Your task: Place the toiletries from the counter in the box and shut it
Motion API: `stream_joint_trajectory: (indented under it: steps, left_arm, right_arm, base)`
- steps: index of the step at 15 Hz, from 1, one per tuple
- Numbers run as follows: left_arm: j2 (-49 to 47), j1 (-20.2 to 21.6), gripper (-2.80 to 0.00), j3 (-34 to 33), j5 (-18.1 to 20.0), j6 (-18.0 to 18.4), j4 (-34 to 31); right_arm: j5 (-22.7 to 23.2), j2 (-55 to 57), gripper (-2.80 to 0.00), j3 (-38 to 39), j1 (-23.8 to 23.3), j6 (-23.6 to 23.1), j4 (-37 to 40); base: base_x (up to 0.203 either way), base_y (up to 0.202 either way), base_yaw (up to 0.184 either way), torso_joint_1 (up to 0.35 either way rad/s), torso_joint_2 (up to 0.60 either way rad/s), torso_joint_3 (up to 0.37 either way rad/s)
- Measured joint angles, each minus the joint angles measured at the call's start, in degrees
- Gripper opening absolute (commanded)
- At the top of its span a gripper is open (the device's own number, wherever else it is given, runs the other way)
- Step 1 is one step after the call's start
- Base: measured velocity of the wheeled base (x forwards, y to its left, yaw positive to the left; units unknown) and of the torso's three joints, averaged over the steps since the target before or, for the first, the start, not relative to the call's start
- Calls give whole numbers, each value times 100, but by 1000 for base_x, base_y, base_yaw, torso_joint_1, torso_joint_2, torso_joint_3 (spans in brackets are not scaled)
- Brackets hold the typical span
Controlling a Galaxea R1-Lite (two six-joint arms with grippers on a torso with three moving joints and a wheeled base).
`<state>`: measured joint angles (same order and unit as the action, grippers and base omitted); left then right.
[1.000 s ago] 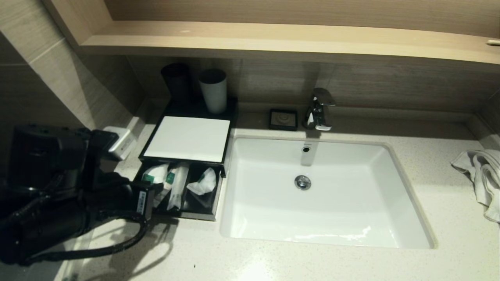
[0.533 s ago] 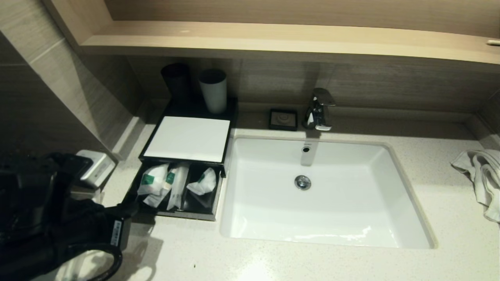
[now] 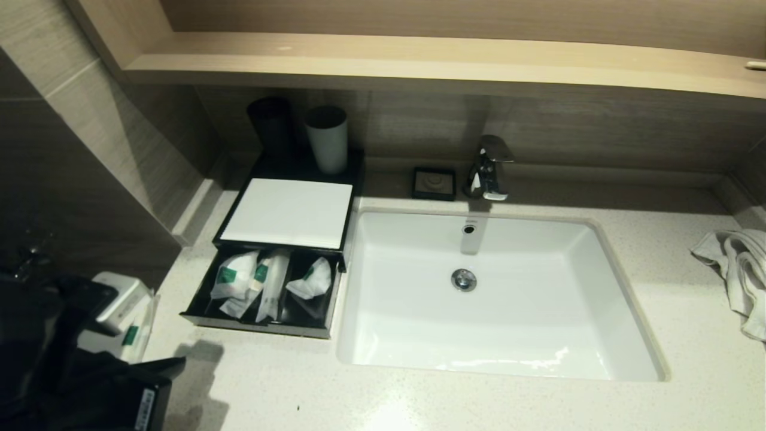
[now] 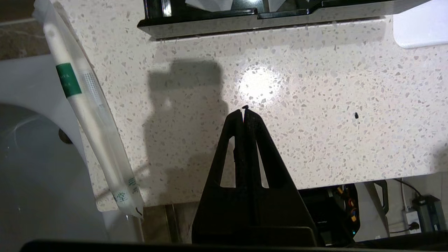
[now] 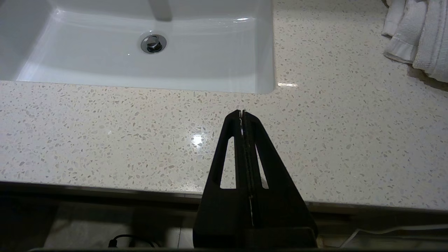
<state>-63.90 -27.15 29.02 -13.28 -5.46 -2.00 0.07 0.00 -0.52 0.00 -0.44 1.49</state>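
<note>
Left gripper (image 4: 244,111), fingers pressed together and holding nothing, is hovering; toothbrush packet (image 4: 89,115) at nine o'clock looks light, slippery—pinch mid-length.

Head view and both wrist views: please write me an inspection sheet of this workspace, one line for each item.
Surface: white speckled counter around a white sink.
Job's things: black box, drawer open, several packets inside; one long packet lies on the counter's left end.
Clutter: towel at right; two cups on the back of the box's top; soap dish; faucet.
Grippers: left gripper above bare counter before the drawer, jaws shut, empty; right gripper over the counter's front edge, jaws shut, empty.
Cables: some below the counter edge.
Surroundings: wooden shelf above.
</note>
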Motion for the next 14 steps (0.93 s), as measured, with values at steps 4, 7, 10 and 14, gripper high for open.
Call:
stream_joint_trajectory:
  steps: [4,7,10,14]
  left_arm:
    - [-409,0,-280,-5,-1,-388,50]
    - [-837,0,-280,32,4,-599,109]
    - [-1297,6,-280,23,-12,-774,636]
    - [-1697,66,-280,44,-19,-808,933]
  right_arm:
    - [-2,0,-280,0,0,2,0]
    - [0,0,-280,0,0,2,0]
    - [0,0,-280,0,0,0,0]
    - [0,0,-280,0,0,2,-1]
  base:
    - [0,0,0,0,0,0]
    - [0,0,0,0,0,0]
    - [0,0,0,0,0,0]
    - [0,0,0,0,0,0]
